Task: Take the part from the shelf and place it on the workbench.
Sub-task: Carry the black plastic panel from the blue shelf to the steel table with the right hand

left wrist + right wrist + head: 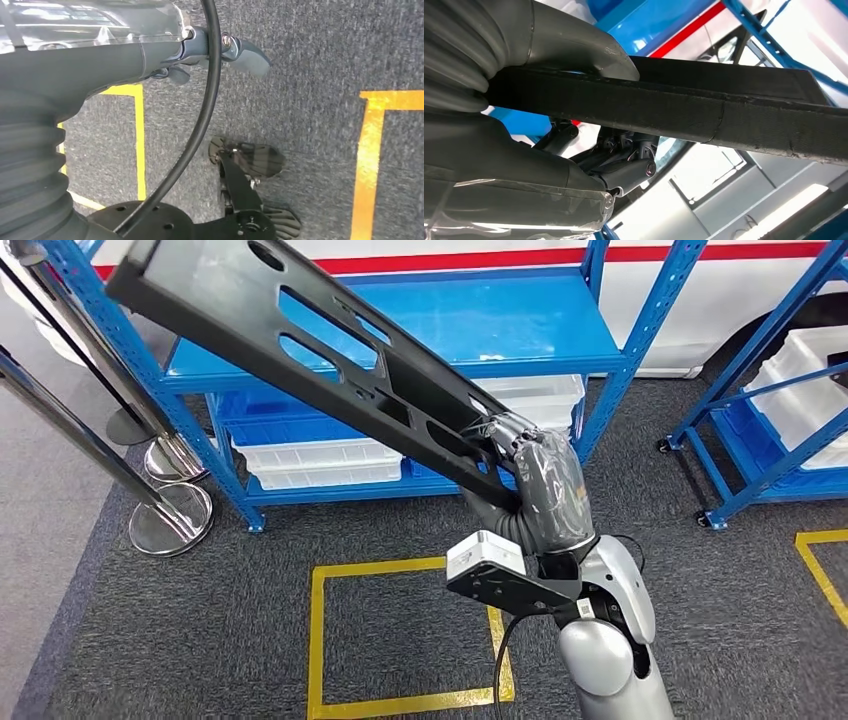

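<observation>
The part is a long black bar with several slots. It slants from my right hand up toward the upper left, in front of the blue shelf. My right hand grips it near its lower end. In the right wrist view the thumb lies over one face of the bar and the darker fingers curl under it. My left hand hangs over the carpet, holding nothing, with one finger stretched out.
White bins sit on the shelf's lower level. Two chrome stanchions stand at the left. A second blue rack with white bins is at the right. A yellow tape square marks the grey carpet in front of me.
</observation>
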